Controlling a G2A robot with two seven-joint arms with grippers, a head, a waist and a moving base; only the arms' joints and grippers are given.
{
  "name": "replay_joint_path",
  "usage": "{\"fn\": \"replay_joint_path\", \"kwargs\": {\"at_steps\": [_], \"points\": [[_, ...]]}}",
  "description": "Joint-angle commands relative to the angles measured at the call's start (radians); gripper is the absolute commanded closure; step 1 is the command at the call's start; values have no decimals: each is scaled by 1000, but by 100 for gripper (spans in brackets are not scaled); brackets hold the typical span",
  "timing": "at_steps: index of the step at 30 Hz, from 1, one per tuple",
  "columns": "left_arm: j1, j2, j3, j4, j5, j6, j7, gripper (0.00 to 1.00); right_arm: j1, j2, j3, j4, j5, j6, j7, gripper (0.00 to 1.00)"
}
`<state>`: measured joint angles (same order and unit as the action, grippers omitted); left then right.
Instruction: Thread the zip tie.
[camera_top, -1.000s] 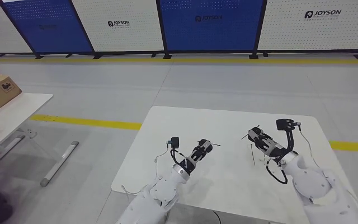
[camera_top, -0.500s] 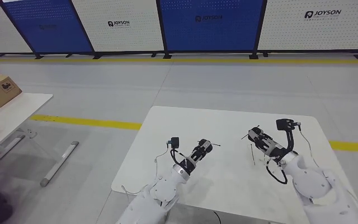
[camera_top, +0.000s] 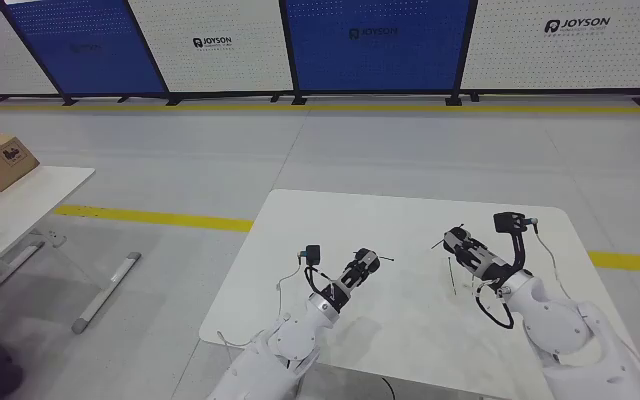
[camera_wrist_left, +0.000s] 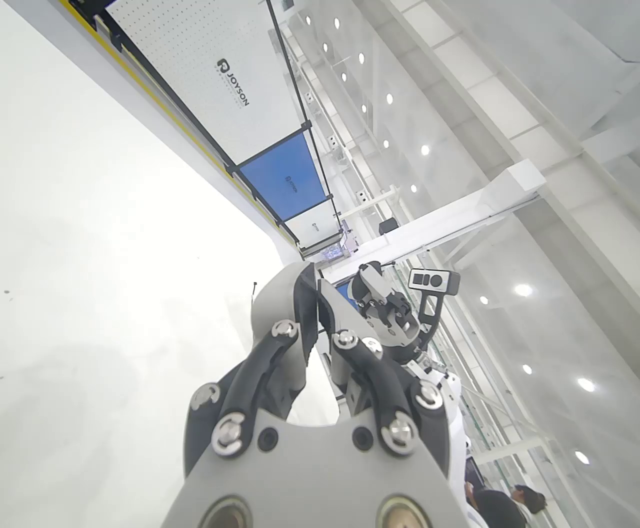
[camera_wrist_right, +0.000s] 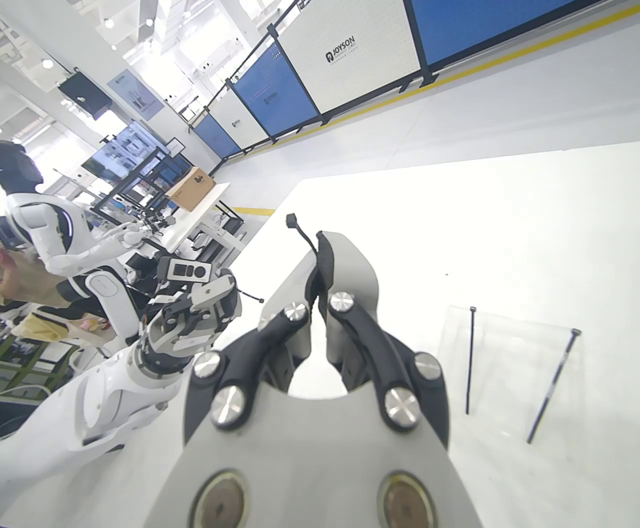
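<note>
1. The zip tie (camera_wrist_right: 300, 231) is pinched in the right gripper (camera_wrist_right: 320, 245), fingers closed on its strap, head projecting free, presented, we judge, for threading.
2. The left gripper (camera_wrist_left: 312, 280), well apart, is closed on a thin black strip (camera_wrist_right: 251, 295); whether it is that tie's tail we cannot tell.
3. Two spare ties (camera_wrist_right: 470, 360) lie on a clear tray (camera_wrist_right: 520, 360) nearby.

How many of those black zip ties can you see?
4. One zip tie in the right fingers, a second tie in the left fingers, two loose ties on a clear sheet. Others may be hidden.
</note>
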<state>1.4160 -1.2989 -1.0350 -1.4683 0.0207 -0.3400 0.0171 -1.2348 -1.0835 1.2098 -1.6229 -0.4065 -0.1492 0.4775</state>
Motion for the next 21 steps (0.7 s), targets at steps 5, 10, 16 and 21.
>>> {"fn": "replay_joint_path", "kwargs": {"at_steps": [5, 10, 16, 21], "points": [[0, 0, 2, -4, -2, 1, -4, 100, 0, 0, 0, 0, 0, 0, 0, 100], [-7, 2, -12, 2, 36, 0, 17, 100, -38, -20, -58, -8, -16, 36, -174, 100], [5, 7, -14, -17, 139, 0, 40, 100, -56, -43, -111, 29, 21, 7, -306, 100], [12, 8, -8, -31, 123, 9, -11, 100, -58, -47, -110, 39, 49, -3, -296, 100]]}}
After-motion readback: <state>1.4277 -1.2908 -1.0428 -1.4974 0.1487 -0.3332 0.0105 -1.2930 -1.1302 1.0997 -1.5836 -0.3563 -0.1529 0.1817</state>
